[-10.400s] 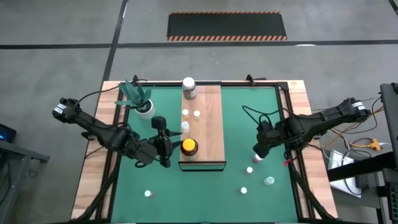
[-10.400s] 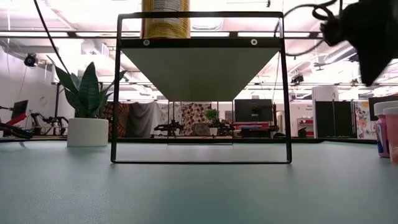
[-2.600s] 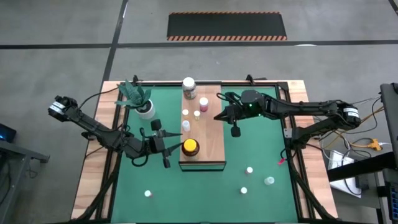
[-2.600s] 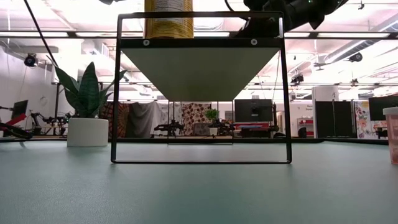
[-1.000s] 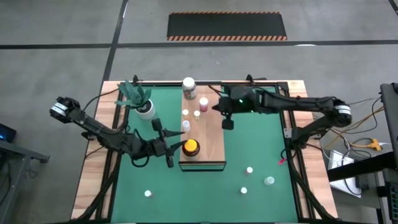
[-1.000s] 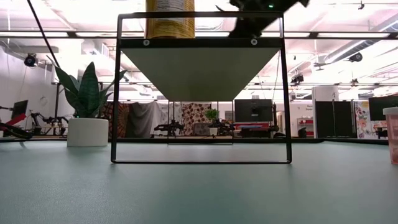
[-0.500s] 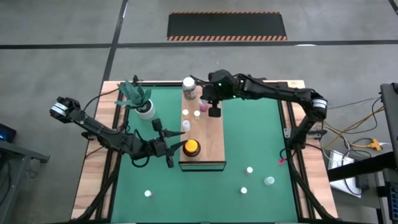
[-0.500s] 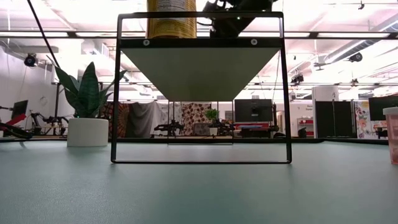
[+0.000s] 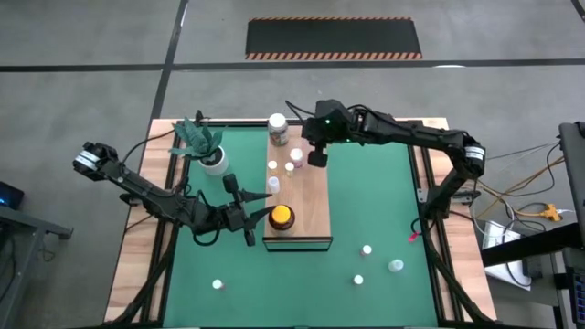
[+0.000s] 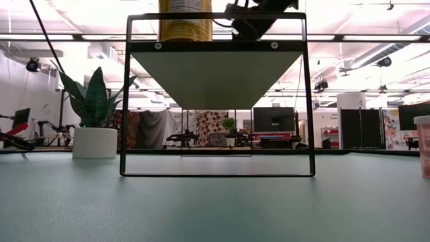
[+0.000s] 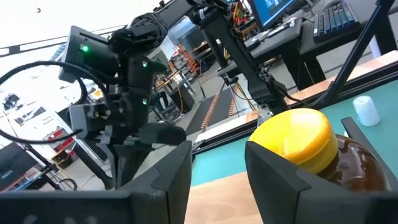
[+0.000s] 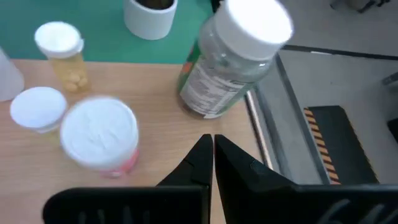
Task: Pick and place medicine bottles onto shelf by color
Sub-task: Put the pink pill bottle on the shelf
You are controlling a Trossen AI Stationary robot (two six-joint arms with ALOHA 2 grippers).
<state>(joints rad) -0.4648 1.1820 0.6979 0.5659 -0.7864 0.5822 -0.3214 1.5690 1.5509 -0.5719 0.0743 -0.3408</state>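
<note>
**Shelf half loaded, right arm over its far end**

Shelf (image 9: 296,187) sits mid-mat on the green mat (image 9: 375,210), long axis running away from the near table edge. In the low view it stands raised on a thin black frame (image 10: 217,94).

On the shelf:
- amber jar (image 9: 279,217) with yellow lid at the near end
- white-lidded jar (image 9: 278,129) at the far end
- 4 small bottles between them; a pink bottle (image 9: 299,155) is just beside the right gripper

Right gripper (image 9: 317,157): over the shelf's far end, near the right edge. Fingers pressed together, nothing between them. Its wrist view looks down on the white-lidded jar (image 12: 239,59), the pink bottle's white top (image 12: 99,135) and 2 more small bottles, all clear of the fingertips.

Left gripper (image 9: 245,212): high over the mat, just beside the shelf's near-left side, pointing at the amber jar. Fingers partly apart. In the left wrist view the jar's yellow lid (image 11: 297,138) shows past 1 finger, not between the 2. Nothing gripped.

Off the shelf, on the mat:
- 3 small bottles near the right front corner (image 9: 366,249) (image 9: 358,280) (image 9: 396,266)
- 1 white-capped bottle at left front (image 9: 218,284)
- potted plant (image 9: 208,151) near the far-left corner
</note>
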